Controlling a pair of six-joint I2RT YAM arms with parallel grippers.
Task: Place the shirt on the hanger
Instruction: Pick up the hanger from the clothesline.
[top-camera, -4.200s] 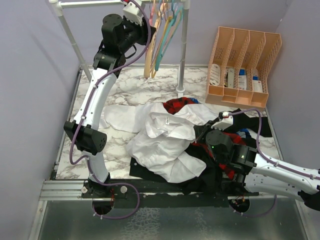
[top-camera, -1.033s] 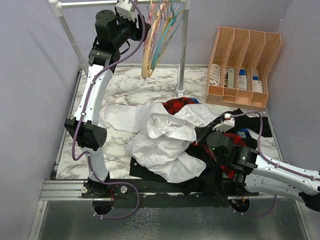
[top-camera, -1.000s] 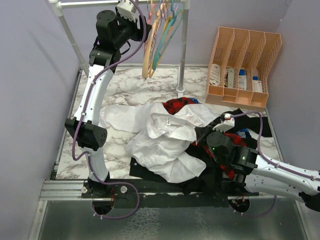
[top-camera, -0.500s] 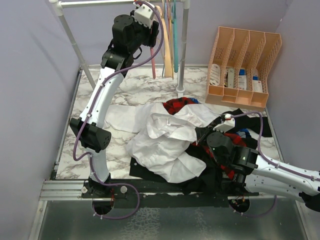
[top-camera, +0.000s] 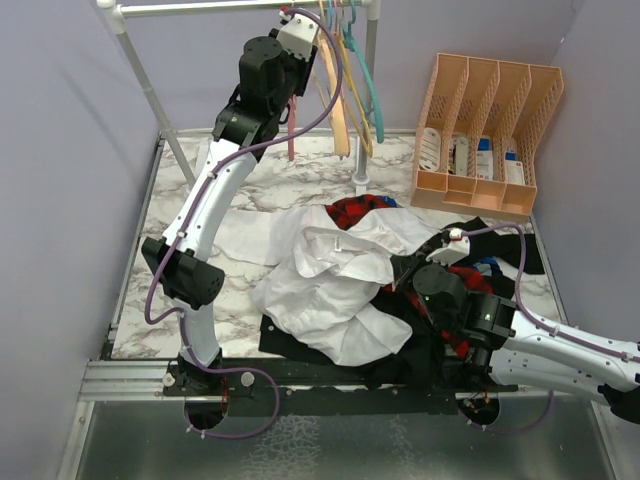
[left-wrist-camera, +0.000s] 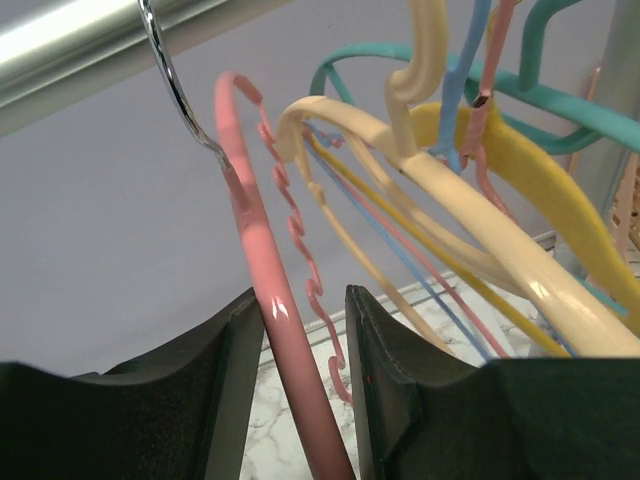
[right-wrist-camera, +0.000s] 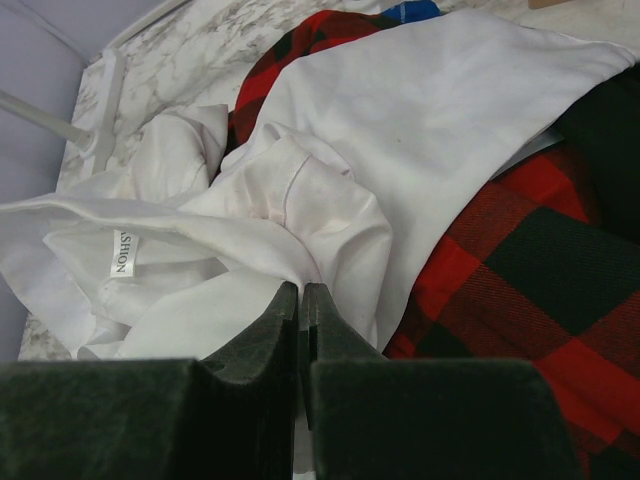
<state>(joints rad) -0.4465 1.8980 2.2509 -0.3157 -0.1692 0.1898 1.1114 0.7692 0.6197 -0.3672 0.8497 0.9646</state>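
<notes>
The white shirt (top-camera: 330, 280) (right-wrist-camera: 430, 130) lies crumpled in the middle of the marble table, over other clothes. My right gripper (top-camera: 398, 270) (right-wrist-camera: 300, 288) is low at its right edge, shut on a fold of the white fabric. The pink hanger (top-camera: 292, 135) (left-wrist-camera: 265, 260) hangs by its metal hook from the rail at the back, apart from the other hangers. My left gripper (top-camera: 293, 95) (left-wrist-camera: 300, 293) is raised at it, jaws either side of one pink arm. The rod touches the left finger (left-wrist-camera: 235, 340), and a gap shows on the right side.
A cream hanger (top-camera: 335, 100) (left-wrist-camera: 470, 200), a teal hanger (top-camera: 368, 85) and thinner ones hang right of the pink one by the rack post (top-camera: 365, 120). A red-and-black plaid shirt (right-wrist-camera: 520, 250) and black garment (top-camera: 300, 340) lie under the white one. An orange file organizer (top-camera: 490, 130) stands back right.
My left gripper has turned almost in place by the rail and its jaws have narrowed around the pink hanger; the other hangers have swung right. The right arm has not moved.
</notes>
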